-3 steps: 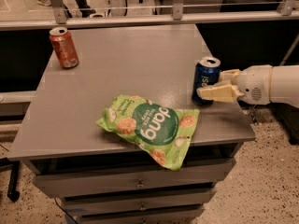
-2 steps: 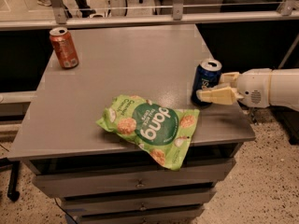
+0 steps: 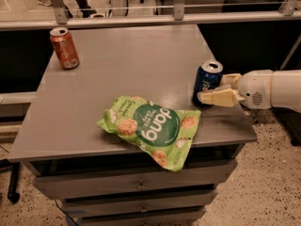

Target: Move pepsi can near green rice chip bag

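The pepsi can (image 3: 207,81), dark blue with a silver top, stands upright on the grey table (image 3: 141,55) near its right edge. My gripper (image 3: 212,89) reaches in from the right at table height. Its cream fingers (image 3: 218,98) sit on either side of the can's lower half and are opening. The near finger crosses the front of the can and the far one is partly hidden behind it. The green rice chip bag (image 3: 153,126) lies flat at the front of the table, just left of and in front of the can, its lower corner hanging over the front edge.
An orange-red soda can (image 3: 64,48) stands at the table's back left corner. A metal railing (image 3: 141,19) runs behind the table. Drawers (image 3: 136,185) sit below the tabletop. The table's right edge is right under my gripper.
Almost nothing has changed except that the gripper has opened. The gripper and the pepsi can stay in nearly the same place by the right edge, and the bag has not moved.
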`<state>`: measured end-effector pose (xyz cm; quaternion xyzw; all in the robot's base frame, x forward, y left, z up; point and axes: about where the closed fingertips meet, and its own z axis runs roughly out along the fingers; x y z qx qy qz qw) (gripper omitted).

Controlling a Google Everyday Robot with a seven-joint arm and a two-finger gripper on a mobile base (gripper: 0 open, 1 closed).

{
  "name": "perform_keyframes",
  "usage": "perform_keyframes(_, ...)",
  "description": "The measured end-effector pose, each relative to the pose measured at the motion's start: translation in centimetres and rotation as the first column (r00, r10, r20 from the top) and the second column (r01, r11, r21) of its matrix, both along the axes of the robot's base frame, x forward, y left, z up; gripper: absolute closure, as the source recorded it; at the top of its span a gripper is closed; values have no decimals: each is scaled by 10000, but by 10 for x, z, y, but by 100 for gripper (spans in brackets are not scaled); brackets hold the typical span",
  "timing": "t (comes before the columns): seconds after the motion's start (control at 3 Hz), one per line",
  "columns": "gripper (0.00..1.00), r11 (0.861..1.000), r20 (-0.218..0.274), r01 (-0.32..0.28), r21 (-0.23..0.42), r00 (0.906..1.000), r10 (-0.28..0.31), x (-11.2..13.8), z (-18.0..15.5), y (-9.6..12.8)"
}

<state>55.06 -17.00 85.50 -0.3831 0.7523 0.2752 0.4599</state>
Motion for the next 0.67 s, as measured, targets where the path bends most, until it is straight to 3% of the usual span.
perform_keyframes(0.33, 12, 9999, -104, -75, 80, 9999, 76, -6, 0, -2)
perform_keyframes(0.67, 0, 9991, 88, -273, 321, 9996, 270, -13, 13, -9)
